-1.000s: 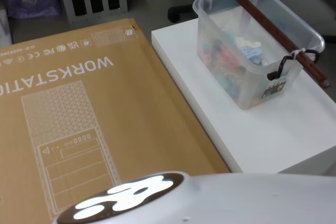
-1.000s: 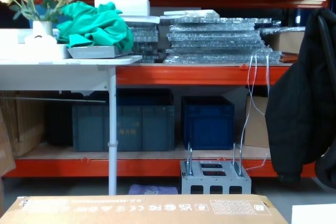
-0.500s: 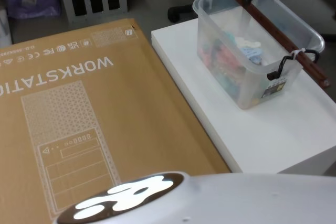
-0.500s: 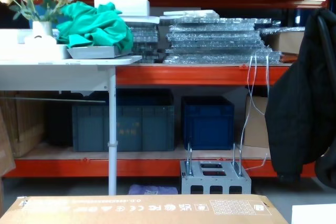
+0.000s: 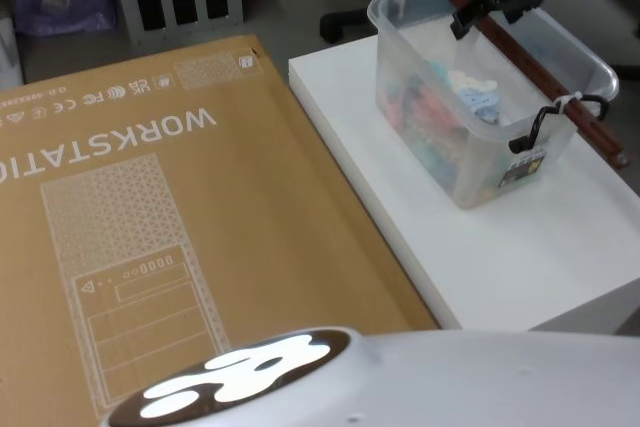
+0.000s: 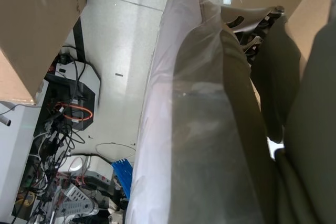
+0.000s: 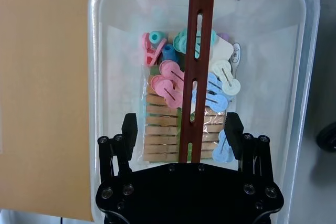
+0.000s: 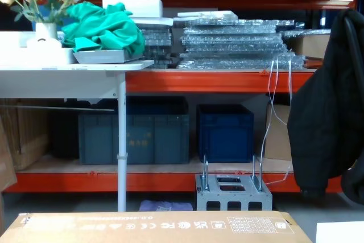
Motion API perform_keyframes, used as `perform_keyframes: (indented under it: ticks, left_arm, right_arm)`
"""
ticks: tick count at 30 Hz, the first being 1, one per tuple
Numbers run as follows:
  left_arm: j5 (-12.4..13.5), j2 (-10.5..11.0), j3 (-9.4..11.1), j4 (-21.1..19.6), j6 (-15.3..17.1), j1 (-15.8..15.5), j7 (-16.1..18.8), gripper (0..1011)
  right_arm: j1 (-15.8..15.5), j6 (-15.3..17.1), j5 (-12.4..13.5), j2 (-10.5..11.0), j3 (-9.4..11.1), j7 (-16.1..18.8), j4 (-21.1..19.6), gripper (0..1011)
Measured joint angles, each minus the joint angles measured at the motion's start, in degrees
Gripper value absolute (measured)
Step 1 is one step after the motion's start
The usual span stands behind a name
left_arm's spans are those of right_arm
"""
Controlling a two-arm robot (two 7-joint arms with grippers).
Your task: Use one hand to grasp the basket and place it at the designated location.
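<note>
On the white table point(image 5: 520, 277), toward its far right side, we find the basket point(image 5: 478, 185): a translucent white tub with rounded corners, standing upright, its long axis slanting away from the robot. A dark red-brown bar handle point(image 5: 535, 72) runs lengthwise above the rim. At the near end it is tied to a black hook point(image 5: 528, 135). Inside the tub, pastel plastic clips point(image 7: 169, 85) lie on a bundle of wooden clothespins point(image 7: 160, 135).

The right gripper point(image 5: 492, 9) hovers over the far half of the handle. Its claw is spread wide and holds nothing. In the right wrist view the fingers point(image 7: 129, 129) stand one on each side of the bar, both apart from it.

Just beside the table, on the robot's left, lies a large cardboard box point(image 5: 200, 247) printed WORKSTATION. Beyond it, a small grey metal crate point(image 8: 233, 193) stands on the floor before orange shelving point(image 8: 199, 81). The lower shelf carries dark blue storage crates point(image 8: 226, 132).

The left arm is parked low; its wrist view faces a grey floor point(image 6: 118, 35) with loose cables point(image 6: 63, 129).
</note>
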Motion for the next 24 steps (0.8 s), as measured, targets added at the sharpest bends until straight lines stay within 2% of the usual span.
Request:
perform_keyframes:
  ticks: [19,24]
  left_arm:
    - [0.0,0.0,0.0,0.0,0.0,0.0,0.0,0]
    - [0.0,0.0,0.0,0.0,0.0,0.0,0.0,0]
  right_arm:
    - [1.6,0.2,-0.5,-1.4,-2.6,-0.1,3.5,994]
    - [1.7,-0.1,-0.3,-1.3,-2.8,-0.3,3.7,867]
